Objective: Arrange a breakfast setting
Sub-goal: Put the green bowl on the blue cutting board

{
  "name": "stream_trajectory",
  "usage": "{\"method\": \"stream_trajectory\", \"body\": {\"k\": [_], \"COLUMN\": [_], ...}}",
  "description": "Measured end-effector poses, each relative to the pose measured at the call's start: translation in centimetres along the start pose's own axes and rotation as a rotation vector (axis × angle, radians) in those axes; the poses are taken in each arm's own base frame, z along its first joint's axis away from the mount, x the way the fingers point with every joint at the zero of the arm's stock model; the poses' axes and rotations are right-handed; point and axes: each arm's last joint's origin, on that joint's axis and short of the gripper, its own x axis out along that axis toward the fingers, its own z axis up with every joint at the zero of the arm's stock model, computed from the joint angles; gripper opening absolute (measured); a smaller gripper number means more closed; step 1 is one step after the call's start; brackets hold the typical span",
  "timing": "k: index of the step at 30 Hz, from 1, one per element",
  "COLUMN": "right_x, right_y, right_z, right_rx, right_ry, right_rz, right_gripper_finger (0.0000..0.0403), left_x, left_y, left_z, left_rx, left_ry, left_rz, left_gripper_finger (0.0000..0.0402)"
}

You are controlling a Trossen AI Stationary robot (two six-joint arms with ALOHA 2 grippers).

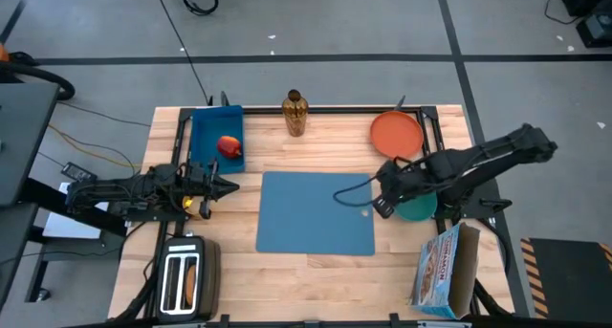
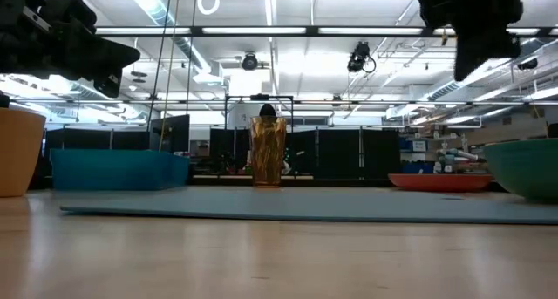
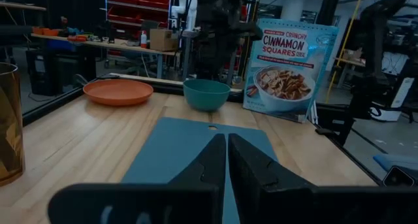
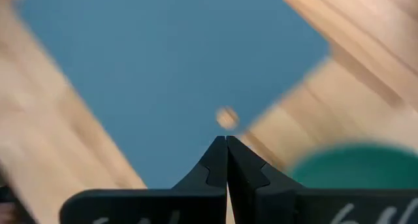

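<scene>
From above, you had the placemat (image 1: 317,213) mid-table, the orange plate (image 1: 397,134) beyond its far right corner, the teal bowl (image 1: 418,207) just beside its right edge, and the apple (image 1: 229,146) in the blue bin (image 1: 216,135). An amber bottle (image 1: 295,113), toaster (image 1: 187,280) and cereal box (image 1: 446,269) stood around. Your right gripper (image 1: 381,200) hung over the mat's right edge, beside the bowl.

Low down, the bottle (image 2: 268,151) stood behind the mat.

Your left gripper (image 3: 226,160), fingers together, faced the bowl (image 3: 206,94) across the mat.

Your right gripper (image 4: 226,160) was pressed shut, empty, above the mat's hole.
</scene>
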Motion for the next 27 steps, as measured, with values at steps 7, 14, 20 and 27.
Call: {"method": "stream_trajectory", "body": {"k": [7, 14, 20, 27], "right_x": [2.3, 5.7, 7.6, 9.2], "right_y": [0.9, 0.3, -0.7, -1.5], "right_z": [-1.1, -1.0, -0.7, -1.2], "right_rx": [0.085, 0.224, 0.306, 0.427], "right_ry": [0.207, 0.245, 0.264, 0.286], "right_rz": [-0.244, -0.37, -0.366, -0.354], "right_gripper_finger": [0.0079, 0.0177, 0.0193, 0.0163], "left_x": [0.0, 0.0, 0.0, 0.0], "left_y": [0.0, 0.0, 0.0, 0.0], "left_z": [0.0, 0.0, 0.0, 0.0], "left_rx": [0.0, 0.0, 0.0, 0.0], "left_ry": [0.0, 0.0, 0.0, 0.0], "left_rz": [0.0, 0.0, 0.0, 0.0], "left_gripper_finger": [0.0025, 0.0025, 0.0025, 0.0025]}}
